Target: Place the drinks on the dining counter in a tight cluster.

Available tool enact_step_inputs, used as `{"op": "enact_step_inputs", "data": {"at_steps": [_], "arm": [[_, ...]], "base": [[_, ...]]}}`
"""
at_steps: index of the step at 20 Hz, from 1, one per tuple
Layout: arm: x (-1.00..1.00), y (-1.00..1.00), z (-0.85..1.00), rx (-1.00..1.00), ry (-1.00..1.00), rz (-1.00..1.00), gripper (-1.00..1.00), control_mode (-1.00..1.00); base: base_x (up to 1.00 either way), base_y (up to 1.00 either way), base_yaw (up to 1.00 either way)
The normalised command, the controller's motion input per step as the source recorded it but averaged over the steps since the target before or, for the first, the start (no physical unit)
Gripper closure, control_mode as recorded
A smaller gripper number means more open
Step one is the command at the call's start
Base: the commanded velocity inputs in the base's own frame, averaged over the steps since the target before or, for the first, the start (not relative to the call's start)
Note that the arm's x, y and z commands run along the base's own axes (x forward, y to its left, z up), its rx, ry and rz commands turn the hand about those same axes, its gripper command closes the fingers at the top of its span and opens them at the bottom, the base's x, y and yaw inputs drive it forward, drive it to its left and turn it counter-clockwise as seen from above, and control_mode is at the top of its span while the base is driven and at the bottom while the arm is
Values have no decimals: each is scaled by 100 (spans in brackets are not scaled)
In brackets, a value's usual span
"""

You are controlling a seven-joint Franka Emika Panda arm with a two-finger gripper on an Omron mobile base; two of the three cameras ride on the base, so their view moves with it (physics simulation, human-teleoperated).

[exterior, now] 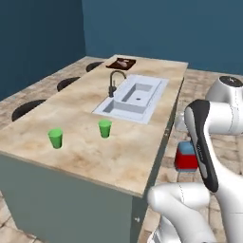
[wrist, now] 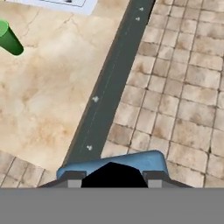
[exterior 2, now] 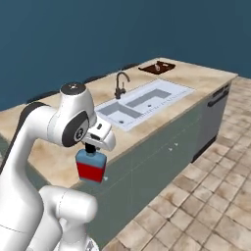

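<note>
A squat blue bottle with a red label (exterior 2: 91, 167) hangs from my gripper (exterior 2: 91, 148), which is shut on its black cap. In the left base view the same blue bottle (exterior: 186, 156) shows partly behind my forearm, just off the long edge of the dining counter (exterior: 95, 156) and over the tiled floor. The hand view looks straight down on the bottle's blue shoulders (wrist: 144, 161), with the gripper (wrist: 113, 178) closed around the cap and the counter (wrist: 48, 87) to the left.
Two green cups (exterior: 56, 138) (exterior: 105, 128) stand on the near part of the counter; one cup (wrist: 9, 40) shows from the hand. Behind them are the inset sink (exterior: 135, 97), black faucet (exterior: 113, 83) and a dark board (exterior: 121, 62). Black stools (exterior: 28, 108) line the far side.
</note>
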Motion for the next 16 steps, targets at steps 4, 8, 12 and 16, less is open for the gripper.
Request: {"op": "enact_step_inputs", "data": {"at_steps": [4,8,12,16], "arm": [[0,0,0,0,0,0,100,100],[0,0,0,0,0,0,100,100],[0,0,0,0,0,0,100,100],[0,0,0,0,0,0,100,100]], "base": [[0,100,-57],[0,100,-57],[0,100,-49],[0,100,-43]]}}
